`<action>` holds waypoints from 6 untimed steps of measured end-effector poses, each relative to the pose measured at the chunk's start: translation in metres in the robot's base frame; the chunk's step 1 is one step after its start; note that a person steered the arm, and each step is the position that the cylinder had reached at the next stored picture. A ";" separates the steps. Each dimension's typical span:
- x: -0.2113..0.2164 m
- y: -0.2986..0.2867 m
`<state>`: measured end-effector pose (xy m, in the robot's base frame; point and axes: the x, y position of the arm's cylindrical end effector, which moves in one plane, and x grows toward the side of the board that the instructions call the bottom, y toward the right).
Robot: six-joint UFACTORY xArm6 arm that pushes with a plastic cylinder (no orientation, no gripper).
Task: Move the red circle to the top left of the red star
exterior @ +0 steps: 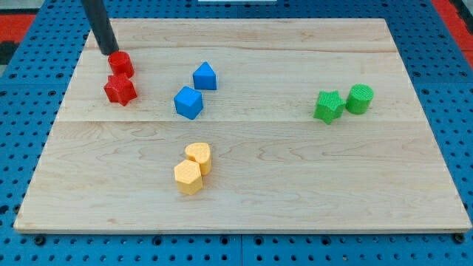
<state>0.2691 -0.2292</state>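
The red circle (120, 63) sits near the top left corner of the wooden board (295, 185), touching or almost touching the red star (120, 89), which lies just below it toward the view's bottom. My tip (108, 52) is at the circle's upper left edge, in contact with it or very nearly so; the exact gap is hard to make out. The rod has no fingers to open or close, and it runs up out of the view's top, so its upper part is cut off.

To the right of the red pair, a blue cube (188, 102) and a second blue block (205, 75), wedge-like in shape, stand close together. Lower, near the board's middle, two yellow blocks (193, 168) touch each other; their shapes are unclear. On the view's right a green star (327, 106) touches a green cylinder (360, 98). No writing or labels can be read anywhere
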 end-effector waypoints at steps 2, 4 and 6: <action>0.069 0.038; 0.070 0.062; 0.141 0.115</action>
<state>0.4103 -0.1145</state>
